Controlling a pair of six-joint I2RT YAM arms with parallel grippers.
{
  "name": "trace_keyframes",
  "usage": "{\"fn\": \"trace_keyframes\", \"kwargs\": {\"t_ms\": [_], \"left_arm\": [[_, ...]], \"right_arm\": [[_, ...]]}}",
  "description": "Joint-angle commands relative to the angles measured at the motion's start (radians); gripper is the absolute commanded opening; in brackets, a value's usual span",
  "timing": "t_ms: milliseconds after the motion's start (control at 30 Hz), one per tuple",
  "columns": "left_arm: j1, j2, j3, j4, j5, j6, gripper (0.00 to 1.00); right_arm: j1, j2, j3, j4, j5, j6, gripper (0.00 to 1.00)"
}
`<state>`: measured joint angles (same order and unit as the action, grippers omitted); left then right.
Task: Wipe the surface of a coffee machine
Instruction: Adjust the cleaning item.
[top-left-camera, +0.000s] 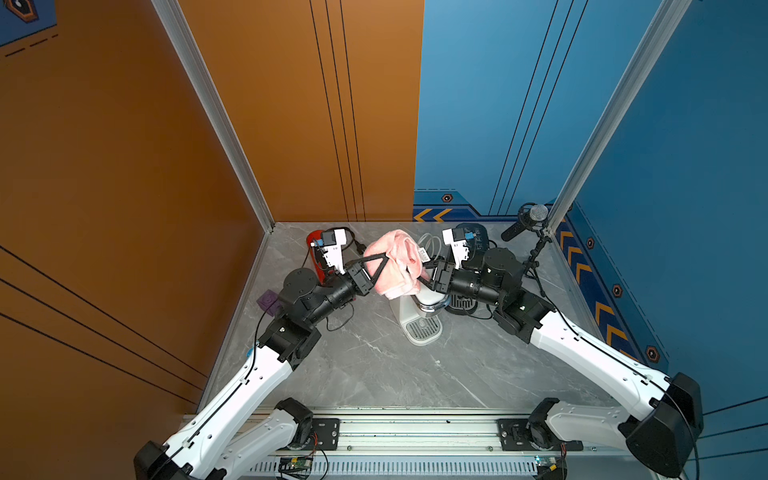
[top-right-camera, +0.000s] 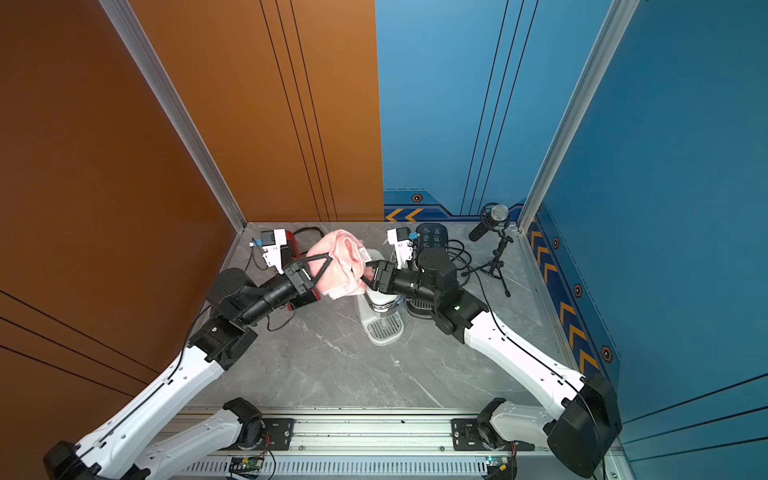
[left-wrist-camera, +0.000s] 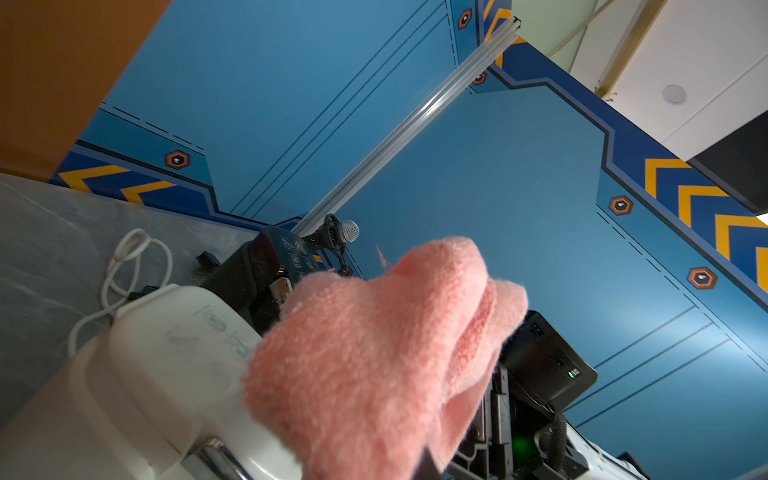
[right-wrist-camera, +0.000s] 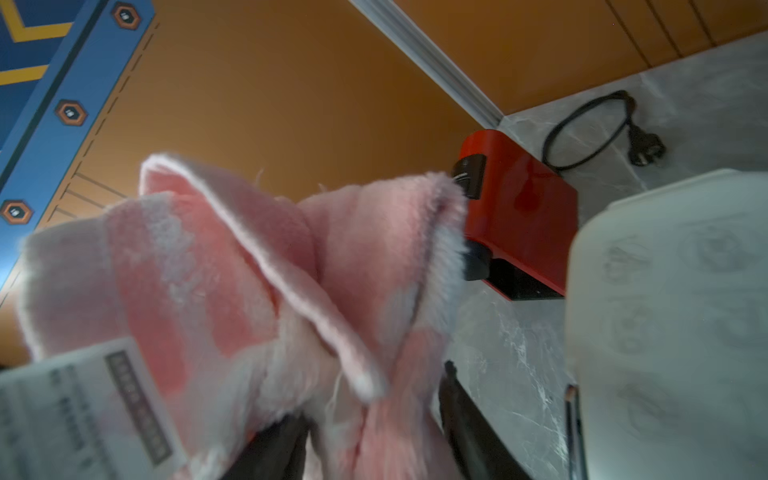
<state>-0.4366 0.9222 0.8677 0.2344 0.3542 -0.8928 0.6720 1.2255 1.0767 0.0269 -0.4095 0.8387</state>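
Note:
A pink cloth (top-left-camera: 399, 253) (top-right-camera: 340, 259) hangs bunched above the white coffee machine (top-left-camera: 422, 328) (top-right-camera: 384, 328) at mid-table, between both grippers. My left gripper (top-left-camera: 387, 258) (top-right-camera: 330, 258) is shut on the cloth's left side. In the left wrist view the cloth (left-wrist-camera: 374, 353) hides those fingers, with the machine's white top (left-wrist-camera: 145, 353) beside it. My right gripper (top-left-camera: 422, 275) (right-wrist-camera: 370, 399) stands at the cloth's right edge. Its dark fingers (right-wrist-camera: 457, 399) are parted, with cloth (right-wrist-camera: 249, 270) lying loosely between them and its label outside them.
A red appliance (top-left-camera: 314, 245) (right-wrist-camera: 523, 216) with a black cord stands at the back left. A black machine (top-left-camera: 471, 237) stands back right behind my right arm. A microphone on a tripod (top-left-camera: 536, 214) stands in the back right corner. A purple block (top-left-camera: 268, 300) lies by the left wall.

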Motion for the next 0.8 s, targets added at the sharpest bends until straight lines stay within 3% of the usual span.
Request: {"fn": "trace_keyframes", "kwargs": {"t_ms": [0, 267, 667, 767], "left_arm": [[0.078, 0.049, 0.068, -0.061, 0.059, 0.051, 0.0], [0.08, 0.343, 0.302, -0.062, 0.131, 0.145, 0.0], [0.051, 0.561, 0.43, -0.161, -0.01, 0.377, 0.0], [0.055, 0.617, 0.46, -0.163, 0.042, 0.394, 0.0]], "right_arm": [[-0.004, -0.072, 0.057, -0.416, 0.314, -0.189, 0.58], [0.102, -0.038, 0.078, -0.615, 0.607, -0.34, 0.61], [0.202, -0.011, 0.085, -0.634, 0.751, -0.424, 0.61], [0.21, -0.012, 0.08, -0.634, 0.791, -0.437, 0.62]]}}
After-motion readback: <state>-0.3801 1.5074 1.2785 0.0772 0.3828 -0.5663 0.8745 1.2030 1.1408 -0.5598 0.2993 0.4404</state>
